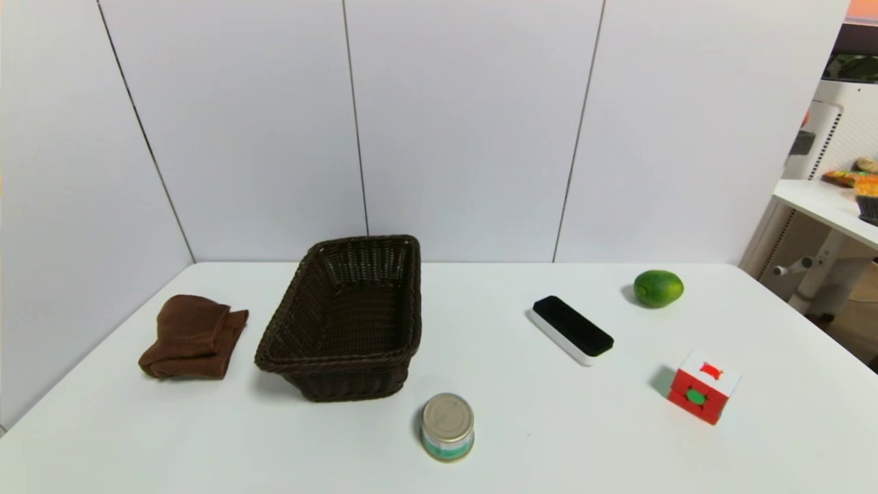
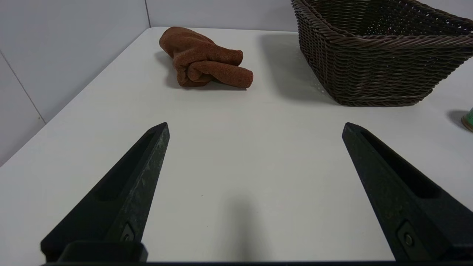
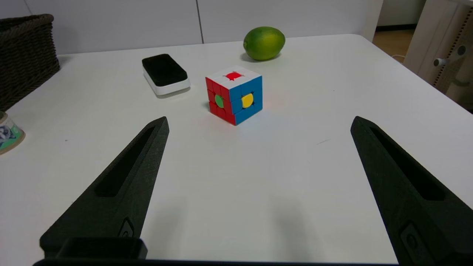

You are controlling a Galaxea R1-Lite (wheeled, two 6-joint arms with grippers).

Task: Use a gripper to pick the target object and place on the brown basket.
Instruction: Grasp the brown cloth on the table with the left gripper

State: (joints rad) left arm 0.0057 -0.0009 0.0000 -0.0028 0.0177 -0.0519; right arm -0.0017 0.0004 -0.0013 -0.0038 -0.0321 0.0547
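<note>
White table [image 1: 494, 453] meets pale panelled wall [image 1: 466, 123].

No text can be read anywhere — the can's [image 3: 8, 133] label shows perhaps a picture — no legible words.

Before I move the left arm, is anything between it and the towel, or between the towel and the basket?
Nothing visible. The left gripper is open over bare table, short of the towel. The towel lies beside the basket, apart from it, with only table between.
</note>
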